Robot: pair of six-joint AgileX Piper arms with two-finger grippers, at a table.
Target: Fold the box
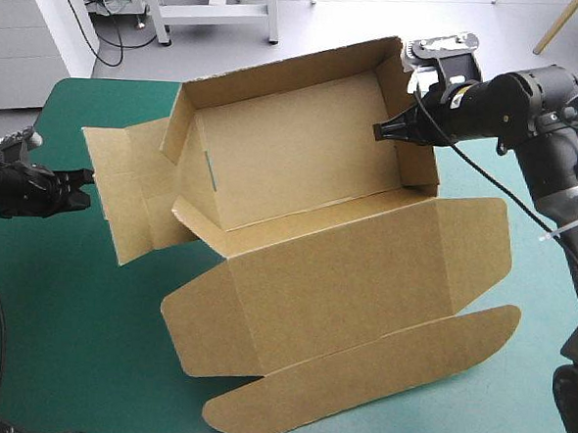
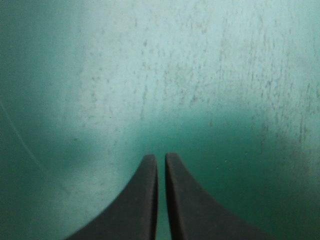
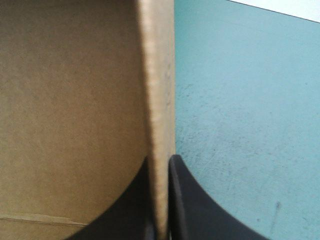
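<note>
The brown box (image 1: 302, 168) sits mid-table with its back and right walls raised, its lid (image 1: 364, 280) flat toward the front and a side flap (image 1: 124, 182) spread out at the left. My right gripper (image 1: 387, 131) pinches the top edge of the right wall (image 3: 159, 115), one black finger (image 3: 192, 205) on each side. My left gripper (image 1: 87, 177) lies low at the table's left, its tips just at the edge of the left flap. In the left wrist view the left gripper (image 2: 161, 160) is shut, with only teal-green cover ahead of it.
The lid's rounded tuck flap (image 1: 357, 383) reaches close to the table's front edge. Bare teal-green cover (image 1: 67, 321) lies at the front left, and more (image 3: 250, 125) beside the right wall.
</note>
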